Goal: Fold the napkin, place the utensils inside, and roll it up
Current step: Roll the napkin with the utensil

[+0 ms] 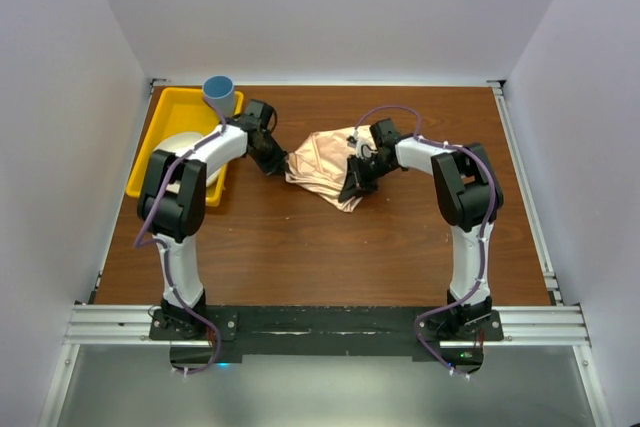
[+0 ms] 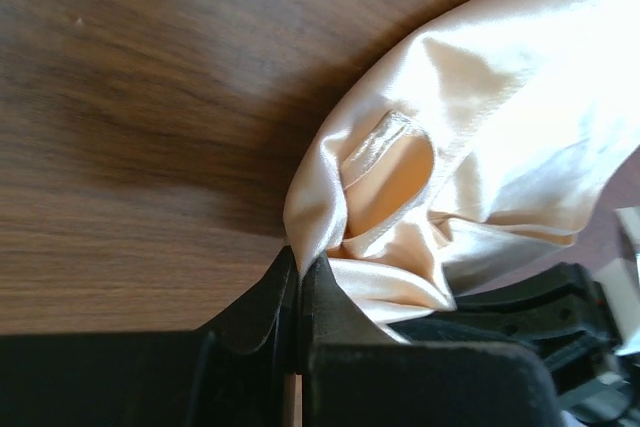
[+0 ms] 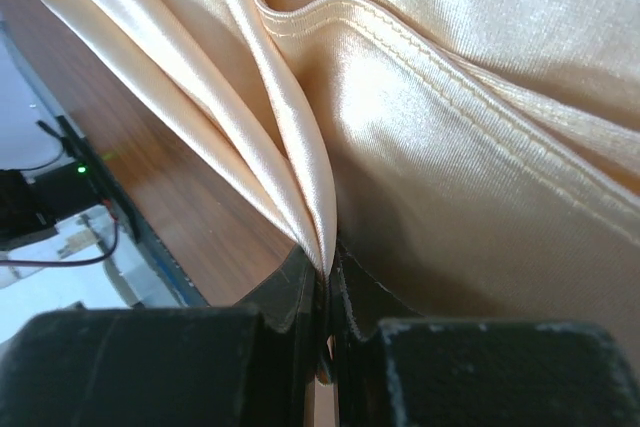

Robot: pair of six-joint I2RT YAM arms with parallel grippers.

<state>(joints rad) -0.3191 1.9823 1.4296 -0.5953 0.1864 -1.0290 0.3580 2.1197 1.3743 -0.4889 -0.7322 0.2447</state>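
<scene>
The peach-orange napkin [image 1: 325, 167] lies crumpled and partly lifted in the middle of the wooden table, stretched between both arms. My left gripper [image 1: 280, 162] is shut on the napkin's left corner [image 2: 315, 217]; its black fingers [image 2: 262, 307] pinch a thin fold. On the right side, my right gripper [image 1: 352, 190] is shut on a bunched edge of the napkin [image 3: 310, 187], the cloth filling most of that wrist view. The utensils are out of view.
A yellow tray [image 1: 170, 112] stands at the back left with a white plate [image 1: 180, 145] in it, partly under the left arm. A blue cup [image 1: 219, 92] sits at the tray's far right corner. Metal rails border the table [image 1: 300, 247].
</scene>
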